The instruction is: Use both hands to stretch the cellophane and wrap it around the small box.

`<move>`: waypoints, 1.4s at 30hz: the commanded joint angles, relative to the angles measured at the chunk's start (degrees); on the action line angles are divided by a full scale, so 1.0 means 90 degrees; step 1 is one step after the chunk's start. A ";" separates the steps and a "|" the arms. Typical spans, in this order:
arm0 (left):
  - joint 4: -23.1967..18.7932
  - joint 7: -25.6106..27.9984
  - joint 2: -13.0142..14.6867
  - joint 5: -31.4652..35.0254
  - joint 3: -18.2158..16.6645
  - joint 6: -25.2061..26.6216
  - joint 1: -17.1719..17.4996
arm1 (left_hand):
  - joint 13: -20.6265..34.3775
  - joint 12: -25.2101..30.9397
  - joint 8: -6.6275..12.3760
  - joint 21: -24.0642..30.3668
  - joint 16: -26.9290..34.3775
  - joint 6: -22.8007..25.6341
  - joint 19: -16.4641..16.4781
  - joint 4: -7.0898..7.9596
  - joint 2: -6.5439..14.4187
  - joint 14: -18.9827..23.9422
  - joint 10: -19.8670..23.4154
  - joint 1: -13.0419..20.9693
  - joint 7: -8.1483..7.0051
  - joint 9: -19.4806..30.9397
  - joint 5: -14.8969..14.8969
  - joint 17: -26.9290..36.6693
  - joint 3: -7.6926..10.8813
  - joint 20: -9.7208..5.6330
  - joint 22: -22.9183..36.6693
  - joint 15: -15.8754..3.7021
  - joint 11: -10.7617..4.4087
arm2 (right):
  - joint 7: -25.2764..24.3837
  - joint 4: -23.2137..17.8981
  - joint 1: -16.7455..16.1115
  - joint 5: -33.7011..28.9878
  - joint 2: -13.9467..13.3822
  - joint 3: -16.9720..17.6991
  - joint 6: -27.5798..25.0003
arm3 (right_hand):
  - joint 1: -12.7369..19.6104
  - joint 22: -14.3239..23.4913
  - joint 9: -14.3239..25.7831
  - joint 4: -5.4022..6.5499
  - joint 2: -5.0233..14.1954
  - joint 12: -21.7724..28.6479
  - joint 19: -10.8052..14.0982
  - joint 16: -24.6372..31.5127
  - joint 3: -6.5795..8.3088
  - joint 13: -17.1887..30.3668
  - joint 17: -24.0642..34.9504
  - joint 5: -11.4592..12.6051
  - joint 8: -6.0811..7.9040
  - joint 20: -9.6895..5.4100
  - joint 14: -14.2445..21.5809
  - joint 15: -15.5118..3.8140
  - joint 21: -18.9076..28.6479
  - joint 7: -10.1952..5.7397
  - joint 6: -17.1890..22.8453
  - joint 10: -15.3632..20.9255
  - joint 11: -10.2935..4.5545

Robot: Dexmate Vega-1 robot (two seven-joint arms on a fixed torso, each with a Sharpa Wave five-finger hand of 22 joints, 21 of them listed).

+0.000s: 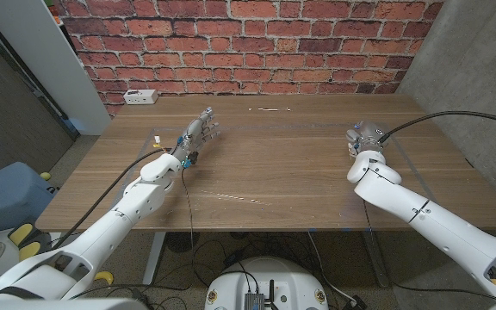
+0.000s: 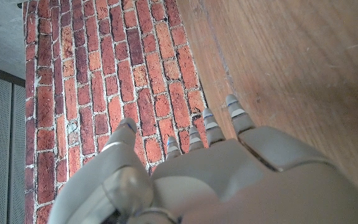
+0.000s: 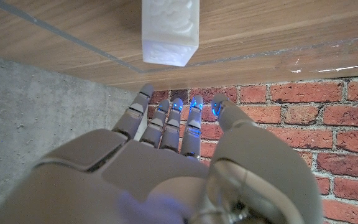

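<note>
Surroundings: white power strip (image 1: 140,96) is lying at the desk (image 1: 265,164) far-left corner.
Left hand (image 1: 198,131): fingers are spreading apart, holding nothing.
Right hand (image 1: 364,138): fingers are apart, holding nothing.

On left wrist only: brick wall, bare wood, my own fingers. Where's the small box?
Observer: The right wrist view has the small white box standing on the wooden table, just past the fingertips of the right hand and not touching them.
Operator: And the cellophane?
Observer: In the head view, the clear cellophane sheet shows as faint glinting edges. It lies on the table between the left hand and the right hand. Both hands have their fingers apart and look empty.
</note>
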 commanded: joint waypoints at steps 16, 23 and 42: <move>-0.0167 0.0112 0.0050 0.0032 0.0010 0.0146 0.0040 | 0.0015 -0.0048 -0.0007 0.0038 -0.0048 0.0034 0.0034 -0.0014 -0.0015 0.0082 -0.0060 -0.0056 -0.0001 0.0000 -0.0008 0.0037 0.0060 -0.0001 0.0021 -0.0006 -0.0016 | 0.0645 0.0453 0.0667 0.0638 0.0141 -0.0386 -0.1069 | -0.0220 0.0039 0.0017 -0.0005 -0.0503 -0.0244 -0.0471 -0.0257 -0.0456 0.0010 -0.0130 -0.0250 -0.0305 0.0739 -0.0519 0.0079 -0.0088 -0.0168 -0.1095 -0.0909 -0.0051; -0.0187 0.0137 0.0058 0.0045 0.0018 0.0176 0.0033 | 0.0015 -0.0053 -0.0016 0.0038 -0.0057 0.0023 0.0034 -0.0019 -0.0016 0.0082 -0.0065 -0.0061 -0.0004 0.0000 -0.0007 0.0037 0.0065 -0.0001 0.0022 -0.0007 -0.0004 | 0.0963 0.0686 0.0996 0.0897 0.0127 -0.0648 -0.1302 | -0.0232 0.0039 0.0017 -0.0010 -0.0503 -0.0270 -0.0488 -0.0259 -0.0494 0.0012 -0.0151 -0.0267 -0.0323 0.0771 -0.0560 0.0075 -0.0062 -0.0197 -0.1434 -0.1198 -0.0126; -0.0204 0.0155 0.0056 0.0029 0.0012 0.0202 0.0032 | 0.0017 -0.0063 -0.0025 0.0037 -0.0080 0.0027 0.0034 -0.0031 -0.0017 0.0077 -0.0065 -0.0075 0.0000 0.0000 -0.0006 0.0039 0.0081 -0.0001 0.0023 -0.0001 -0.0004 | 0.0360 0.1094 0.1300 0.0565 0.0311 -0.1234 -0.1499 | 0.2428 0.0225 0.0020 -0.0223 0.0123 0.0227 0.1728 0.1926 0.0110 0.0007 0.1091 -0.0283 0.0180 -0.0819 0.2598 -0.1221 0.0989 -0.0289 0.0117 0.0377 -0.0460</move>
